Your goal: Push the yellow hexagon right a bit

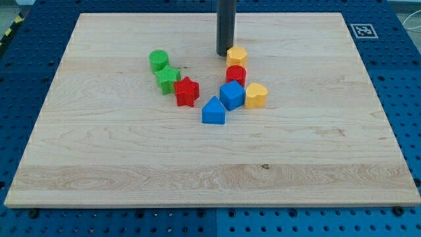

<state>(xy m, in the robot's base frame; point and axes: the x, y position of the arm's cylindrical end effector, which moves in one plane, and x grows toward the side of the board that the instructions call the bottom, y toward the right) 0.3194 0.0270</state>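
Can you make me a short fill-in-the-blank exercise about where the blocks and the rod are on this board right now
1. My tip sits just to the view's ____ of the yellow hexagon.
2. The block directly below the yellow hexagon is the ____ cylinder.
3. The red star touches the ____ star.
4. The block nearest the view's bottom is ____.

Missing words: left; red; green; blue

my tip [225,54] sitting just left of yellow hexagon [237,55] | red cylinder [236,74] lying directly below hexagon
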